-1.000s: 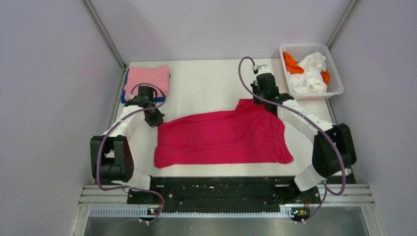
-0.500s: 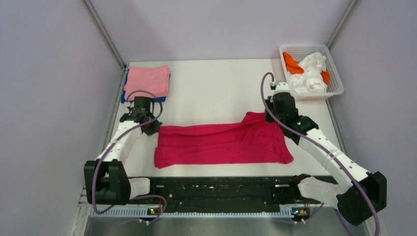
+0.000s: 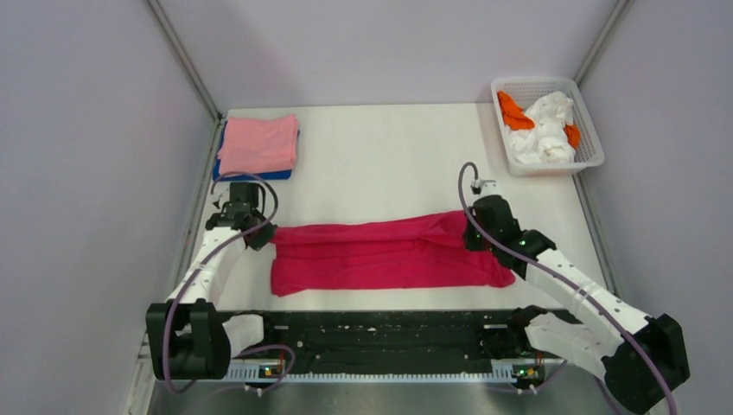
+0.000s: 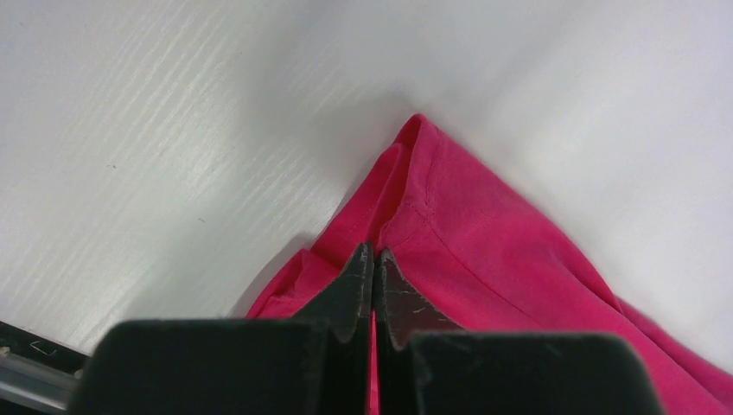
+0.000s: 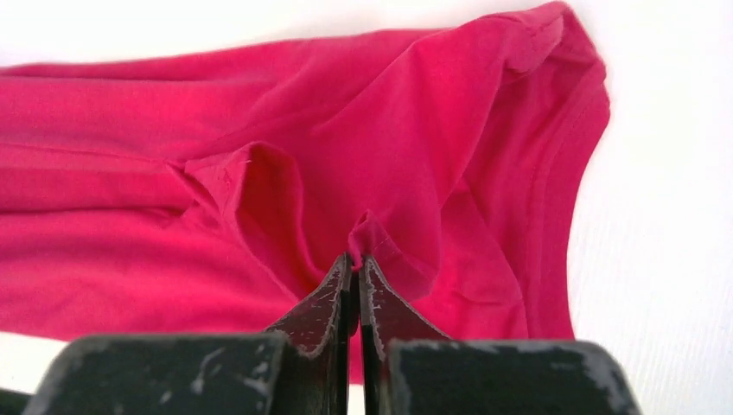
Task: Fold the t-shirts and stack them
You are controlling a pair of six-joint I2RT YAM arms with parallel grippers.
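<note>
While I work the rig from a distance, the crimson t-shirt (image 3: 389,259) lies as a long band across the near half of the surface (image 3: 380,164), its long axis running left to right, parallel to the edge where the arms are bolted. Its near hem rests flat, closest to the bases; the edge in hand has been brought over toward it. The jaws of my left arm (image 3: 203,264) are pressed together at the left end, a seamed fold of red cloth nipped between the tips in the wrist view. The jaws of my right arm (image 3: 562,268) are likewise closed, pinching a small raised tuck of cloth at the right end, beside a hemmed edge. Each arm sits at its own end of the band, neither nearer than the other, and the body of the shirt lies on the near and far sides of both pinches. I judge that the fold turns on that: the held edge must travel straight toward the near hem, both ends keeping level so the band does not skew. Farther back, at the far-left corner, a folded pink t-shirt (image 3: 258,143) sits on a blue t-shirt (image 3: 251,175), well apart from the red one. At the far right a white basket (image 3: 557,168) holds crumpled white cloths (image 3: 544,130) and orange cloth (image 3: 514,112).
</note>
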